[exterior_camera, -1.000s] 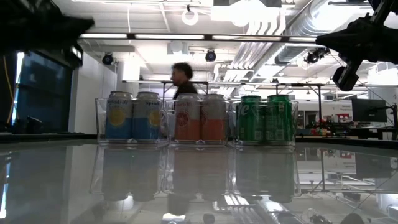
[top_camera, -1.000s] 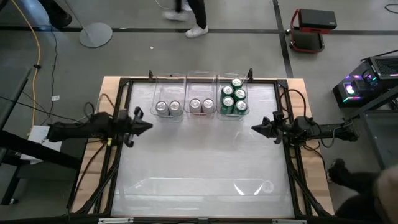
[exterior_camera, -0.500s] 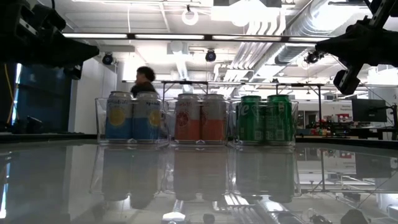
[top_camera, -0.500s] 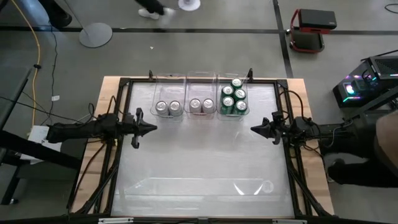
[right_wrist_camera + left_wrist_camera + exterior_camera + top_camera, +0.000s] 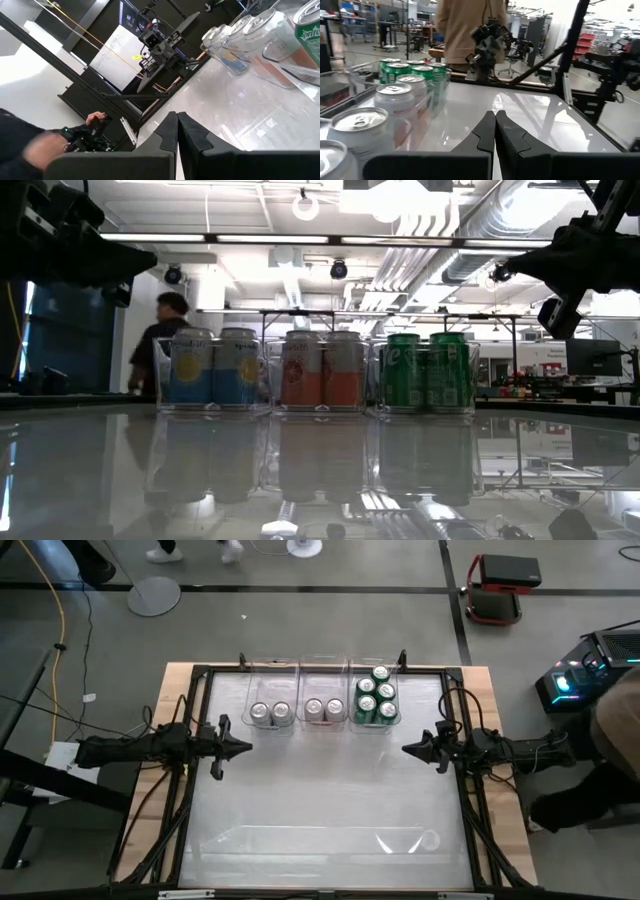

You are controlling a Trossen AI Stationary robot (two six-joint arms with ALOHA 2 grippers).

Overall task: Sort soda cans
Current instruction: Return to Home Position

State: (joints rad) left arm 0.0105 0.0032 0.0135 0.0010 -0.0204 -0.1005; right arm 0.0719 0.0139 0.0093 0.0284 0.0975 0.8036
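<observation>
Three clear bins stand side by side at the table's far edge. The left bin (image 5: 270,700) holds two silver-topped cans (image 5: 270,713) with blue-and-yellow bodies (image 5: 213,367). The middle bin holds two cans (image 5: 324,708) with orange bodies (image 5: 322,370). The right bin holds several green cans (image 5: 375,698), also (image 5: 430,370). My left gripper (image 5: 250,748) hangs shut above the table's left side, pointing right, and shows shut in its wrist view (image 5: 495,116). My right gripper (image 5: 404,749) hangs shut at the right side, pointing left, also (image 5: 177,117). Neither touches a can.
The white glossy table (image 5: 320,800) lies bare between and in front of the arms. A black frame (image 5: 300,670) runs round it. A person (image 5: 160,340) walks behind the far edge; another person (image 5: 610,760) stands at the right side, a hand (image 5: 95,120) showing near the table.
My left gripper has come down a little; my right gripper has barely moved. The person behind the table has walked toward the left, and another person has shifted at the right edge. The cans and bins have stayed put.
</observation>
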